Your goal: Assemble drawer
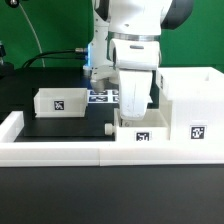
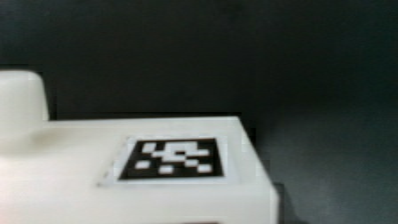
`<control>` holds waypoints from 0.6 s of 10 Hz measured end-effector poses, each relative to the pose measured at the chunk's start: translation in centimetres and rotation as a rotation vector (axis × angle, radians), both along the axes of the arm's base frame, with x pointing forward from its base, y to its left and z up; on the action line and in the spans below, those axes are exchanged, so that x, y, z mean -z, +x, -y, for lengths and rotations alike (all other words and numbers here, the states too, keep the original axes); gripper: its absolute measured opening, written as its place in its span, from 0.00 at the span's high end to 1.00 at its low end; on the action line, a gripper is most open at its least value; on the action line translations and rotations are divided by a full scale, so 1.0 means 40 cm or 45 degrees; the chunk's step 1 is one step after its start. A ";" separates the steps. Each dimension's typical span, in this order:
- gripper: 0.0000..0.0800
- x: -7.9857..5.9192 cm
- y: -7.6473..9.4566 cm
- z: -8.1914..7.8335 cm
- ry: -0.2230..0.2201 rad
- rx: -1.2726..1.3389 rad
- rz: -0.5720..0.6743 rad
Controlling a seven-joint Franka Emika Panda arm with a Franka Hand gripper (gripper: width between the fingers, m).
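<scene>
One black table (image 1: 60, 125) fills the scene, edged in front by a low white border wall (image 1: 50, 152), with a bright green backdrop behind. The drawer's tall white housing (image 1: 190, 98) stands at the exterior view's right. A tagged tray (image 1: 60, 100) sits well apart at the left. The drawer itself is pulled open out of the housing, under the gripper (image 1: 135, 105). I cannot tell whether its fingers are apart or together.
</scene>
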State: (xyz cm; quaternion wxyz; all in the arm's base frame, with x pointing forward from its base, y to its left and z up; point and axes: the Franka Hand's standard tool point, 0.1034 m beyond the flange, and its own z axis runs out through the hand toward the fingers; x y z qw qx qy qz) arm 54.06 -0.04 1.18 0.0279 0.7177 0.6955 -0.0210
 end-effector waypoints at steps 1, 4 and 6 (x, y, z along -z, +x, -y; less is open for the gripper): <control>0.95 0.000 0.000 -0.004 0.001 0.020 0.002; 0.95 0.000 -0.002 -0.019 0.004 0.072 0.003; 0.95 0.000 -0.002 -0.018 0.004 0.073 0.003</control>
